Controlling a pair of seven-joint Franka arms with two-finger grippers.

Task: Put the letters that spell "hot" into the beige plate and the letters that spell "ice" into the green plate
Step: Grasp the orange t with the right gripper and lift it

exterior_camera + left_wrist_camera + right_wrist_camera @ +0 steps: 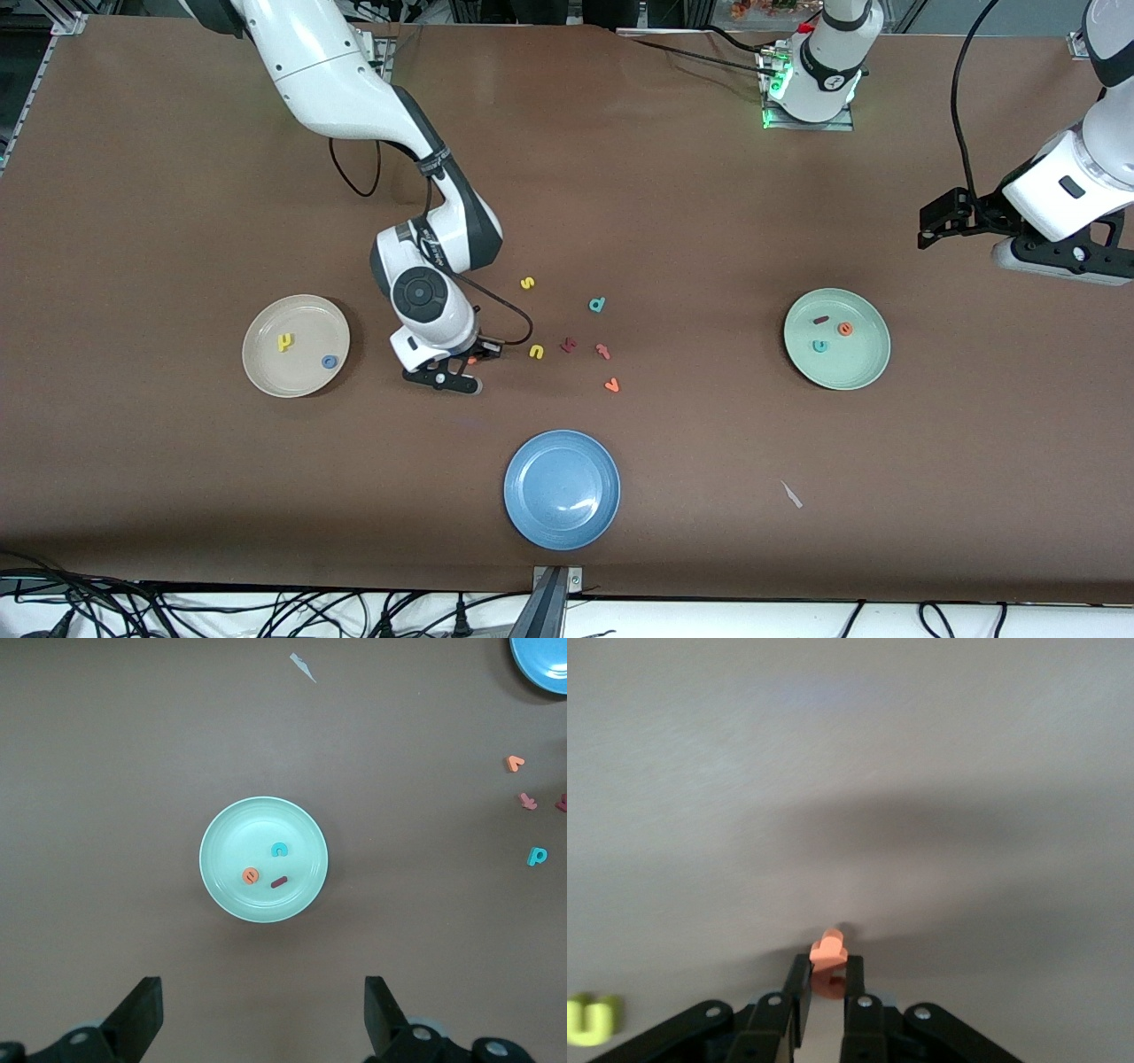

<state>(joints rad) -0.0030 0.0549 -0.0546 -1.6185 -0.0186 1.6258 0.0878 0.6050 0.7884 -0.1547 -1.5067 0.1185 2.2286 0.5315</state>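
My right gripper (470, 360) (827, 970) is shut on the orange "t" (828, 950), low over the table between the beige plate (275, 377) and the loose letters. In the beige plate lie the yellow "h" (284, 341) and the blue "o" (329, 361). The green plate (850, 368) (230, 890) holds the dark red "i" (821, 320) (280, 881), the orange "e" (845, 329) (251, 875) and the teal "c" (820, 346) (279, 850). My left gripper (966, 239) (263, 1010) waits open and empty, high above the table's left-arm end beside the green plate.
Loose letters lie mid-table: a yellow "s" (527, 283), teal "d" (597, 305), yellow "u" (536, 352) (591, 1019), a dark red letter (568, 345), a pinkish-red "t" (602, 351), an orange "v" (611, 385). A blue plate (562, 489) sits nearer the front camera, with a white scrap (791, 494) beside it.
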